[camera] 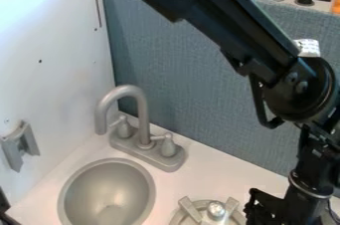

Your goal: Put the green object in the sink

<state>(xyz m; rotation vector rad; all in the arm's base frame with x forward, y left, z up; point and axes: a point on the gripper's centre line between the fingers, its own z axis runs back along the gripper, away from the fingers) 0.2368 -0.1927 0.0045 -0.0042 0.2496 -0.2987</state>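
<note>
- Bottom edge, right of center: grey round burner, cut off by the view's edge, slanted bars on top, shiny round metal piece in the middle. Closest thing to the gripper.
- Gripper: black, lower right, low over the tabletop, just right of the burner. Open or closed, cannot tell; cannot tell either if it touches the burner or has anything in its grip.
- Lower-left corner: small part of something dark, too cut off to name.
- Sink: round grey bowl set into the white tabletop, left of the burner, apart from it.
- Faucet: grey, upright behind the sink, tall spout curving over to the left, one handle on each side of it, all on one long base.
- Left wall: white, grey bracket fixed on it, left of the sink.
- Arm: black, slants from the top edge down to the right, then bends down to the gripper; white label on the joint.
- Back panel: blue-grey, upright behind the faucet.
- Farthest, upper right: stove with black grates and dark knobs, beyond the panel.
</note>
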